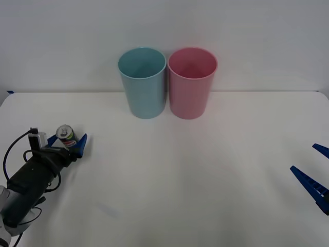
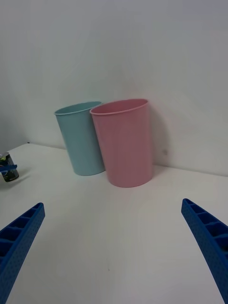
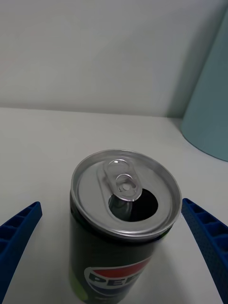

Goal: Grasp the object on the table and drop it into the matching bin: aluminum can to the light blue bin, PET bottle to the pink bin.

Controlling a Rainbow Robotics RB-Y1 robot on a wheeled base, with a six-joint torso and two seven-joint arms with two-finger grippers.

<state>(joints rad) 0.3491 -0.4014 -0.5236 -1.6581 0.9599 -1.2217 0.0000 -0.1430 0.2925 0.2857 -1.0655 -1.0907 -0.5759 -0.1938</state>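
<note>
Standing on the white table (image 1: pixel 169 175), the can (image 1: pixel 65 135) sits between the left gripper (image 1: pixel 67 142)'s parted jaws; right gripper (image 1: pixel 313 172) also apart.

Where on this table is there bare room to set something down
Bare table spans the middle, between the left gripper around the can and the right gripper, in front of both bins. Crowded: the light blue bin and pink bin nearly touch.
</note>
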